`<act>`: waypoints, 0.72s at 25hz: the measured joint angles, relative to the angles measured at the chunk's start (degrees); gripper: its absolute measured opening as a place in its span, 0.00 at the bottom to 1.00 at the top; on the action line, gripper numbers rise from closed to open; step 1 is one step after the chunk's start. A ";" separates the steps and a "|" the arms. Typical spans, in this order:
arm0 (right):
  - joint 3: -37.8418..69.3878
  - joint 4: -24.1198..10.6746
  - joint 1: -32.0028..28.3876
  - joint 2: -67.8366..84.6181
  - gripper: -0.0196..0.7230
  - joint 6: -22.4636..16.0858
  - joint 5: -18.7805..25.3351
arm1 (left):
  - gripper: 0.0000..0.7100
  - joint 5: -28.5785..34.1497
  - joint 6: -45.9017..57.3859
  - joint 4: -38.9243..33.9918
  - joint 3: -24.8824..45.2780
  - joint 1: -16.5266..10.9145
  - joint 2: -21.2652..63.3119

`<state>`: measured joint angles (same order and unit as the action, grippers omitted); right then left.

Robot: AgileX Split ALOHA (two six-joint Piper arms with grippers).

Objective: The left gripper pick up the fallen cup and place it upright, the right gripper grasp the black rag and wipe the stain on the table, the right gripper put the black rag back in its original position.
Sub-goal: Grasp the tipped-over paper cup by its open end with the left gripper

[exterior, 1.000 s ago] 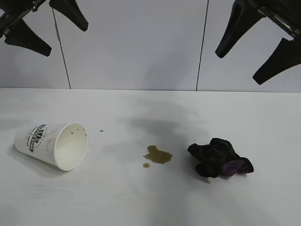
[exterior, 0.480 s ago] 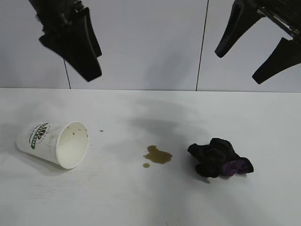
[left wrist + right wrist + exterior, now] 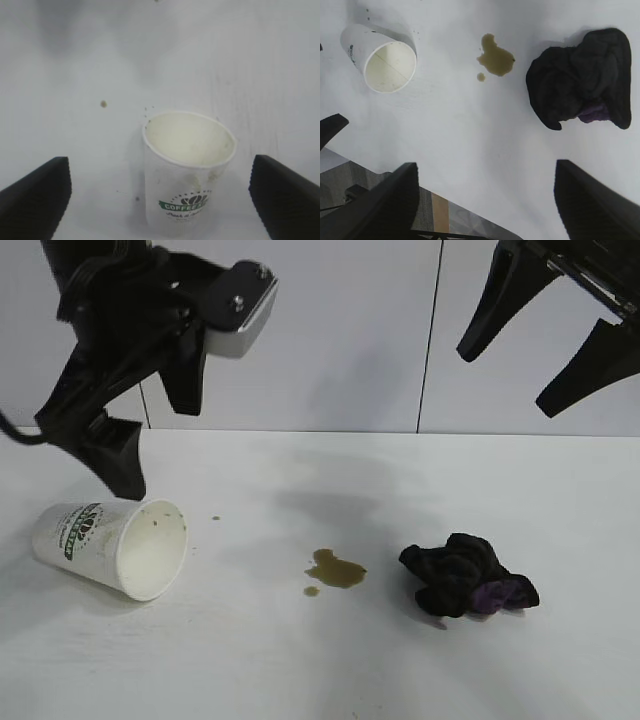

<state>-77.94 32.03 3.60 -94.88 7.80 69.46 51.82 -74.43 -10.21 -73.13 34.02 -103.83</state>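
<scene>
Left tool (image 3: 155, 445) spread wide above fallen cup (image 3: 110, 547) on counter (image 3: 300, 660); right tool (image 3: 530, 370) spread, parked high above black rag (image 3: 467, 576).

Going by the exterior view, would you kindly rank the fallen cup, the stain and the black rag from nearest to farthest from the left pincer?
1. The fallen cup, lying just beneath the open left pincer, at the table's left.
2. The stain, near the middle.
3. The black rag, farthest, on the right.
</scene>
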 joint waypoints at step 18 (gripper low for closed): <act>0.00 0.00 0.00 0.00 0.72 0.62 0.00 | 0.97 -11.56 -5.36 -2.20 6.42 -1.81 -0.45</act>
<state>-77.94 32.03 3.60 -94.88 8.42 69.46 40.26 -79.79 -12.41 -66.71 32.20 -104.28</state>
